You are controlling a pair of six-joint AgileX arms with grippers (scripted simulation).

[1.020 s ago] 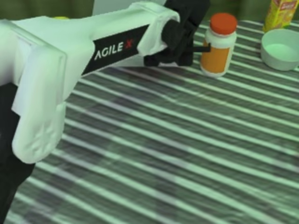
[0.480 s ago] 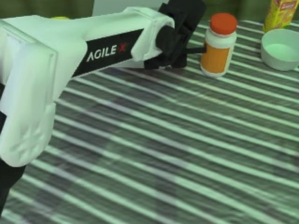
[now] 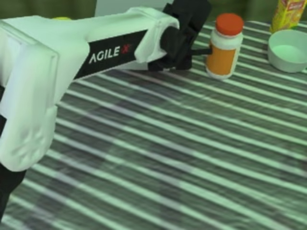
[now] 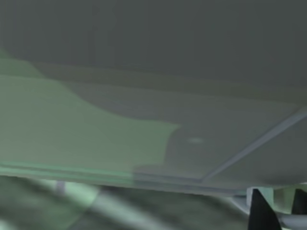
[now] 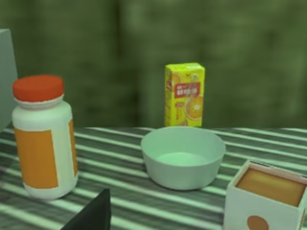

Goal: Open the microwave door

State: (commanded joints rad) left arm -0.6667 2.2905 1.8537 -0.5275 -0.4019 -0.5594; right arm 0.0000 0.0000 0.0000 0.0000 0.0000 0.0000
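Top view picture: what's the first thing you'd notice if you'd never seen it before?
The big white left arm fills the top view's left half, reaching to the far edge, where its black gripper meets the pale microwave. Right beside it stands a white bottle with an orange cap, then a pale bowl at the far right.

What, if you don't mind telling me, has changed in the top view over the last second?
The left arm swung toward the table's left and its far end tilted between a second and half a second ago; the left gripper shifted slightly with it, beside the microwave. Since then nothing visibly moved. The orange-capped bottle, bowl and juice carton stayed put. The right arm is out of the top view.
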